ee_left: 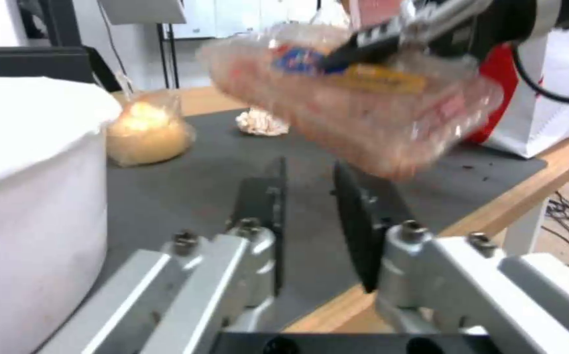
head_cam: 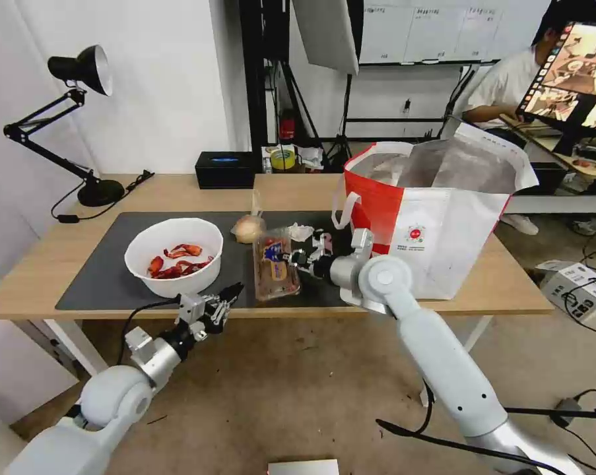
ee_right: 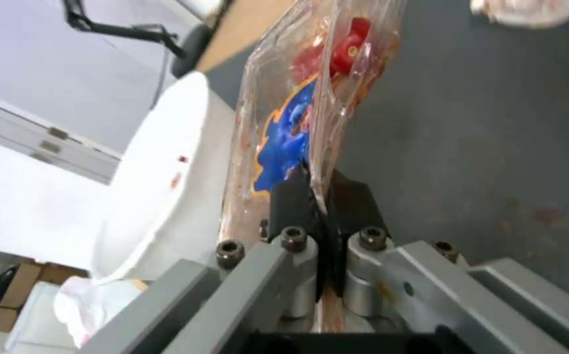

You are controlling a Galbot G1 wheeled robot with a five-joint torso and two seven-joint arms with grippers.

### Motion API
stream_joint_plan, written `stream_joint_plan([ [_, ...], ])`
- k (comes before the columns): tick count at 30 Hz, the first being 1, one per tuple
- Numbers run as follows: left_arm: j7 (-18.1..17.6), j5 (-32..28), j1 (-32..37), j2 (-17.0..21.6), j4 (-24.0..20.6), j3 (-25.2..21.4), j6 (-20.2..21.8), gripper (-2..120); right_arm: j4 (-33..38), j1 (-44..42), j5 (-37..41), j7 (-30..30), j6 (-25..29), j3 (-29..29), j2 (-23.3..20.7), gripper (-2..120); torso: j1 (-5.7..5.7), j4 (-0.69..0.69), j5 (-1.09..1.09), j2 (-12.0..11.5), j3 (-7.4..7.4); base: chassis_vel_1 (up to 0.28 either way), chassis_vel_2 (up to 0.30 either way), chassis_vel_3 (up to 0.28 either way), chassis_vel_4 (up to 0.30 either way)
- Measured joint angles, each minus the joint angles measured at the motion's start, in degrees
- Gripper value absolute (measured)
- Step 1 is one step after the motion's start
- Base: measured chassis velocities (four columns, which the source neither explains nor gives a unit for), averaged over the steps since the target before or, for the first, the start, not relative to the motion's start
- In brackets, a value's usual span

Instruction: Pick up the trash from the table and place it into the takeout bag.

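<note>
At left of the head view, the bowl (head_cam: 173,256) sits on the mat (head_cam: 99,277) of the desk (head_cam: 40,270). Below it, at the desk's near edge, the left gripper (head_cam: 230,295) hovers with fingers (ee_left: 363,216) apart, empty. At centre, the bun (head_cam: 249,228) and tissue (head_cam: 301,231) lie on the mat. The right gripper (head_cam: 290,256) has its fingers (ee_right: 291,201) pinched on the tray (head_cam: 276,265), lifted off the mat. At right stands the bag (head_cam: 436,218), open.
</note>
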Motion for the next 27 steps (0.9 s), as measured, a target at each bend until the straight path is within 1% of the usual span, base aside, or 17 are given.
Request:
stream_joint_plan([
  [1, 0.09, 0.01, 0.83, -0.42, -0.20, -0.52, -0.37, 34, 0.83, 0.01, -0.04, -0.59, 0.18, 0.32, -0.34, 0, 0.00, 0.00, 0.00, 0.00, 0.00, 0.000, 0.000, 0.000, 0.000],
  [2, 0.09, 0.01, 0.83, -0.42, -0.20, -0.52, -0.37, 34, 0.83, 0.01, -0.04, -0.59, 0.18, 0.32, -0.34, 0, 0.00, 0.00, 0.00, 0.00, 0.00, 0.000, 0.000, 0.000, 0.000],
  [5, 0.52, 0.01, 2.69, -1.44, -0.62, -2.02, -1.25, 51, 3.20, 0.83, 1.01, -1.57, 1.22, 1.47, -1.16, 0, 0.00, 0.00, 0.00, 0.00, 0.00, 0.000, 0.000, 0.000, 0.000],
  [6, 0.52, 0.01, 2.69, -1.44, -0.62, -2.02, -1.25, 51, 3.20, 0.83, 1.01, -1.57, 1.22, 1.47, -1.16, 0, 0.00, 0.00, 0.00, 0.00, 0.00, 0.000, 0.000, 0.000, 0.000],
  [9, 0.68, 0.16, 4.00, -2.16, -0.69, -3.15, -1.51, 64, 5.34, 2.08, 1.33, -2.68, 3.34, 2.24, -1.81, 0, 0.00, 0.00, 0.00, 0.00, 0.00, 0.000, 0.000, 0.000, 0.000],
  [10, 0.68, 0.16, 4.00, -2.16, -0.69, -3.15, -1.51, 64, 5.34, 2.08, 1.33, -2.68, 3.34, 2.24, -1.81, 0, 0.00, 0.00, 0.00, 0.00, 0.00, 0.000, 0.000, 0.000, 0.000],
  [13, 0.68, 0.59, 5.07, -3.03, -0.99, -3.92, -1.51, 80, 7.13, 3.50, 1.79, -3.41, 6.83, 3.28, -2.04, 0, 0.00, 0.00, 0.00, 0.00, 0.00, 0.000, 0.000, 0.000, 0.000],
  [14, 0.68, 0.59, 5.07, -3.03, -0.99, -3.92, -1.51, 80, 7.13, 3.50, 1.79, -3.41, 6.83, 3.28, -2.04, 0, 0.00, 0.00, 0.00, 0.00, 0.00, 0.000, 0.000, 0.000, 0.000],
  [16, 0.81, 1.20, 6.17, -3.51, -1.25, -4.71, -1.54, 89, 8.19, 4.83, 2.48, -3.35, 9.57, 4.27, -2.09, 0, 0.00, 0.00, 0.00, 0.00, 0.00, 0.000, 0.000, 0.000, 0.000],
  [17, 0.81, 1.20, 6.17, -3.51, -1.25, -4.71, -1.54, 89, 8.19, 4.83, 2.48, -3.35, 9.57, 4.27, -2.09, 0, 0.00, 0.00, 0.00, 0.00, 0.00, 0.000, 0.000, 0.000, 0.000],
  [19, 1.40, 1.57, 7.83, -3.98, -1.40, -6.08, -2.13, 100, 9.21, 6.97, 3.29, -1.44, 13.82, 5.52, -2.69, 0, 0.00, 0.01, 0.00, 0.00, 0.00, 0.000, 0.000, 0.000, 0.000],
  [20, 1.40, 1.57, 7.83, -3.98, -1.40, -6.08, -2.13, 100, 9.21, 6.97, 3.29, -1.44, 13.82, 5.52, -2.69, 0, 0.00, 0.01, 0.00, 0.00, 0.00, 0.000, 0.000, 0.000, 0.000],
  [22, 2.06, 1.58, 9.01, -4.24, -1.79, -7.19, -2.62, 106, 9.71, 8.84, 3.38, 0.75, 17.40, 6.75, -3.98, 0, 0.00, 0.01, 0.00, 0.00, 0.00, 0.000, 0.000, 0.000, 0.000],
  [23, 2.06, 1.58, 9.01, -4.24, -1.79, -7.19, -2.62, 106, 9.71, 8.84, 3.38, 0.75, 17.40, 6.75, -3.98, 0, 0.00, 0.01, 0.00, 0.00, 0.00, 0.000, 0.000, 0.000, 0.000],
  [24, 2.29, 1.53, 9.46, -4.37, -2.09, -7.65, -2.73, 109, 9.86, 9.77, 3.38, 2.09, 19.01, 7.49, -4.97, 0, 0.00, 0.01, 0.01, 0.00, 0.00, 0.000, 0.000, 0.000, 0.000],
  [26, 2.44, 1.40, 9.76, -4.44, -2.35, -7.93, -2.85, 111, 9.87, 10.30, 3.14, 2.85, 19.84, 7.96, -5.68, 0, 0.00, 0.01, 0.00, 0.00, 0.00, 0.000, 0.000, 0.000, 0.000],
  [27, 2.58, 1.22, 10.11, -4.54, -2.64, -8.22, -3.00, 113, 9.83, 10.88, 2.03, 3.74, 20.76, 8.55, -6.88, 0, 0.00, 0.01, 0.01, 0.00, 0.00, 0.000, 0.000, 0.000, 0.000],
])
